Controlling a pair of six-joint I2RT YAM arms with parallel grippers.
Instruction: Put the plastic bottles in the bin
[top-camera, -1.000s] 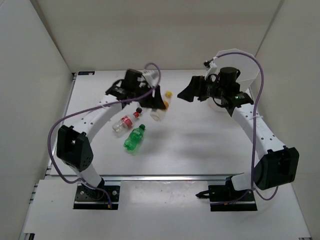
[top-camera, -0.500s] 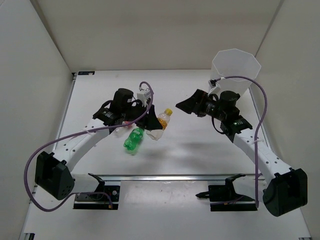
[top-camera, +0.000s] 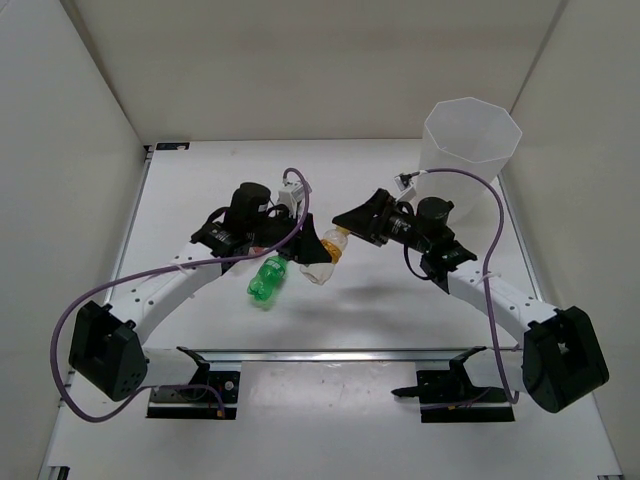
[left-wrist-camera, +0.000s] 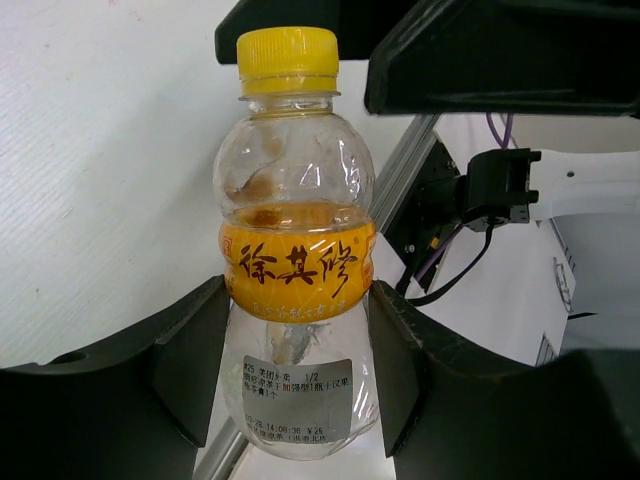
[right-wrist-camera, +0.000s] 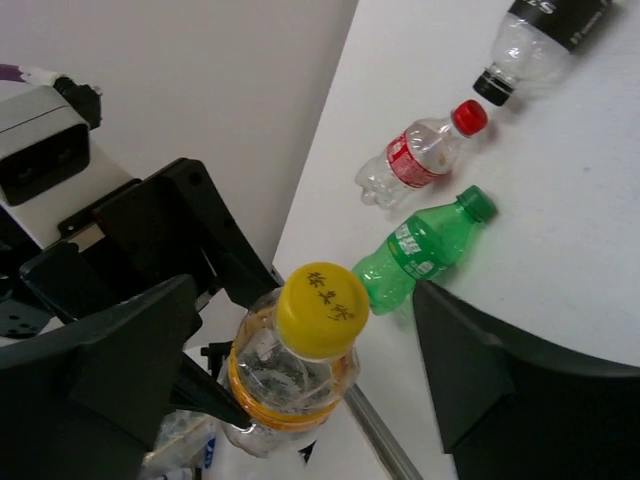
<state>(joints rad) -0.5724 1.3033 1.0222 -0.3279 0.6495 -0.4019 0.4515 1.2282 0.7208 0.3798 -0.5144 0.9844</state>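
My left gripper (top-camera: 312, 258) is shut on the lower body of a clear bottle with an orange-yellow label and yellow cap (top-camera: 328, 252), held above the table. In the left wrist view the bottle (left-wrist-camera: 295, 250) sits between my fingers (left-wrist-camera: 190, 365). My right gripper (top-camera: 348, 225) is open, one finger on each side of the cap (right-wrist-camera: 320, 308), not touching it. The green bottle (top-camera: 268, 280), also in the right wrist view (right-wrist-camera: 425, 245), lies on the table. A red-labelled bottle (right-wrist-camera: 420, 155) and a black-labelled one (right-wrist-camera: 545, 35) lie beyond it. The bin (top-camera: 470, 140) stands at the back right.
White walls enclose the table on three sides. An aluminium rail (top-camera: 330, 352) runs along the near edge. Purple cables loop off both arms. In the top view the left arm hides the red-labelled and black-labelled bottles.
My left arm carried the yellow-capped bottle over the table and toward the middle. My right gripper swung left from the bin, and its open fingers now flank the cap.
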